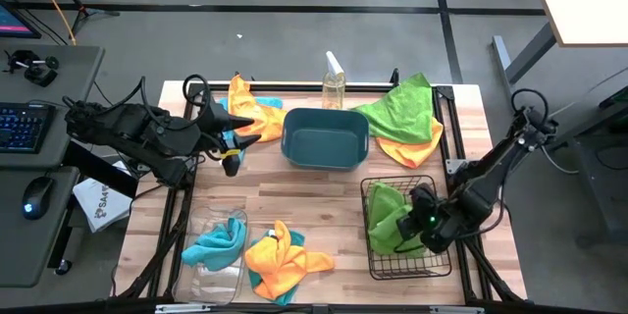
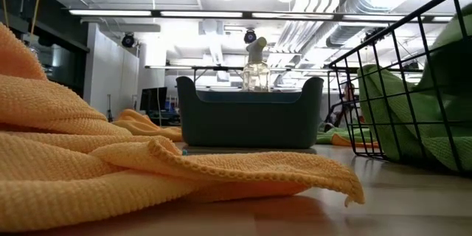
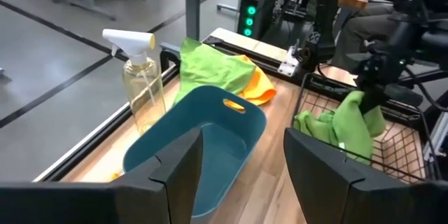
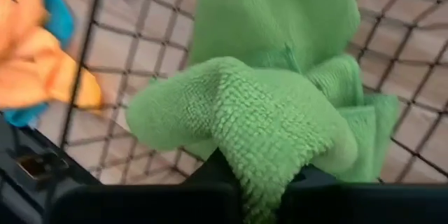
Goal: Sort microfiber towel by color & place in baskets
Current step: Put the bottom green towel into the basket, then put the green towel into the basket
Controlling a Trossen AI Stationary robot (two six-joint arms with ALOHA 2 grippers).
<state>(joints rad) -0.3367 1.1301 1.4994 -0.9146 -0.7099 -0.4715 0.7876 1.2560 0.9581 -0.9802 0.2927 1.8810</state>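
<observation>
Over the black wire basket [image 1: 407,231] your right gripper [image 1: 424,218] pinches a green towel [image 1: 391,218] inside it; orange and teal towels beside the basket remain, left gripper [image 1: 224,135] spread, waiting.

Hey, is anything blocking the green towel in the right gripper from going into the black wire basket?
Nothing visible does. The right gripper is already over the black wire basket, pinching the green towel, which hangs inside above the mesh floor and touches another green towel lying there.
</observation>
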